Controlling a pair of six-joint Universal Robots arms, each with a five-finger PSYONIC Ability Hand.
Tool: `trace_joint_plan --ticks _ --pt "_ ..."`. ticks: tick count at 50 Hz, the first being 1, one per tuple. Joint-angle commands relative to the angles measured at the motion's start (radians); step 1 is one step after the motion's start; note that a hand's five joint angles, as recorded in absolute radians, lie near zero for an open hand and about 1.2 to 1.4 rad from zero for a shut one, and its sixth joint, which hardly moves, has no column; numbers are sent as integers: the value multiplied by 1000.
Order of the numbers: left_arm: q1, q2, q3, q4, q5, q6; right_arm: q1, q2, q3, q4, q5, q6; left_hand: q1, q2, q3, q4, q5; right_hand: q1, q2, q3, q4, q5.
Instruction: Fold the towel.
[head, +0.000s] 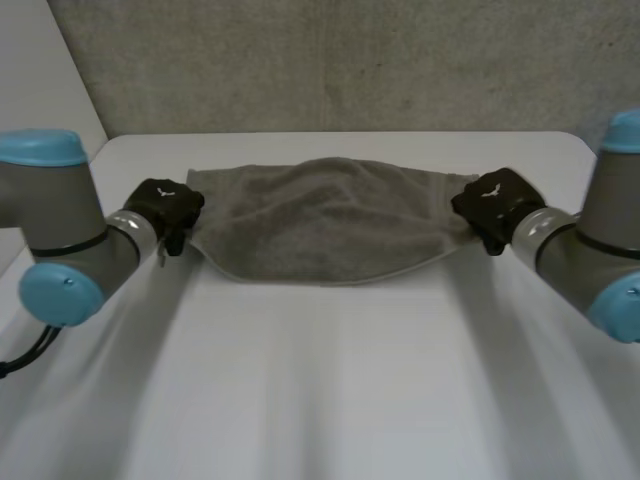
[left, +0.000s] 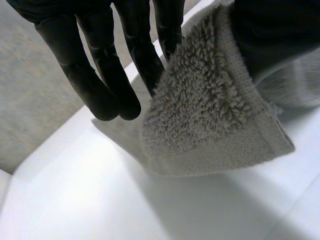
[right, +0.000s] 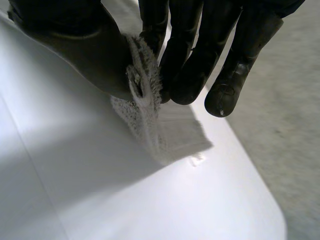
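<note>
A grey towel (head: 325, 220) hangs stretched between my two hands above the far half of the white table (head: 320, 400), its middle sagging toward the tabletop. My left hand (head: 165, 212) grips the towel's left end. In the left wrist view its fingers (left: 107, 75) and thumb pinch a corner of the towel (left: 210, 120), which droops past the fingertips. My right hand (head: 495, 205) grips the towel's right end. In the right wrist view its fingers (right: 200, 60) pinch the bunched edge of the towel (right: 145, 80) against the thumb.
A grey textured wall (head: 330, 60) rises behind the table's far edge. Bare white tabletop spreads in front of the towel toward me. The table's rounded far-right corner (right: 270, 220) lies beyond my right hand.
</note>
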Motion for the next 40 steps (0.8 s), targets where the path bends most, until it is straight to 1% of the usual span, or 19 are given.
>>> trace_joint_plan --ticks 1,2,3,6,8,9,11,16,18,21,23,24,25,26,29,31,35,36,40 --pt "36 197 -123 -1 1 10 -69 -252 126 15 8 42 -38 -120 -156 -120 -252 79 82 58 61 57" --pt "52 250 -155 -1 3 10 -69 -252 126 15 8 42 -38 -120 -156 -120 -252 79 82 58 61 57" --pt "68 310 -189 -1 11 10 -81 -304 142 29 8 55 -38 -120 -156 -120 -252 79 82 58 61 57" --pt "87 362 -222 -1 32 10 -125 -399 160 85 4 72 -38 -120 -156 -120 -252 79 82 58 61 57" --pt "124 430 -275 -2 99 10 -148 -433 163 119 0 73 -38 -120 -156 -120 -252 79 82 58 61 57" --pt "124 430 -275 -2 100 10 -164 -452 165 154 -12 73 -38 -120 -156 -120 -252 79 82 58 61 57" --pt "145 442 -315 -4 152 9 -170 -459 163 183 -32 71 -38 -120 -156 -120 -252 79 82 58 61 57" --pt "142 412 -332 1 164 9 -178 -437 166 207 -89 68 -38 -120 -156 -120 -252 79 82 58 61 57" --pt "141 368 -323 5 163 12 -173 -325 150 190 -102 63 -38 -120 -156 -120 -252 79 82 58 61 57" --pt "129 272 -283 21 155 20 -171 -274 133 182 -99 65 -38 -120 -156 -120 -252 79 82 58 61 57" --pt "118 227 -246 21 147 18 -161 -170 67 178 -89 68 -38 -120 -156 -120 -252 79 82 58 61 57" --pt "109 183 -208 21 131 18 -161 -170 67 178 -89 68 -38 -120 -156 -120 -252 79 82 58 61 57" --pt "109 183 -208 21 130 18 -155 -115 29 178 -78 68 -38 -120 -156 -120 -252 79 82 58 61 57" --pt "99 133 -165 21 108 18 -147 -49 -14 178 -66 69 -38 -120 -156 -120 -252 79 82 58 61 57" --pt "76 39 -64 16 57 18 -141 16 -61 178 -47 71 -38 -120 -156 -120 -252 79 82 58 61 57" --pt "62 -6 -11 16 31 20 -135 123 -137 178 -1 82 -38 -120 -156 -120 -252 79 82 58 61 57" --pt "43 -137 161 9 -34 21 -125 189 -200 170 43 83 -38 -120 -156 -120 -252 79 82 58 61 57" --pt "43 -138 162 9 -34 21 -113 211 -235 161 65 83 -38 -120 -156 -120 -252 79 82 58 61 57" --pt "41 -258 342 -48 -92 26 -90 257 -303 132 111 89 -38 -120 -156 -120 -252 79 82 58 61 57"
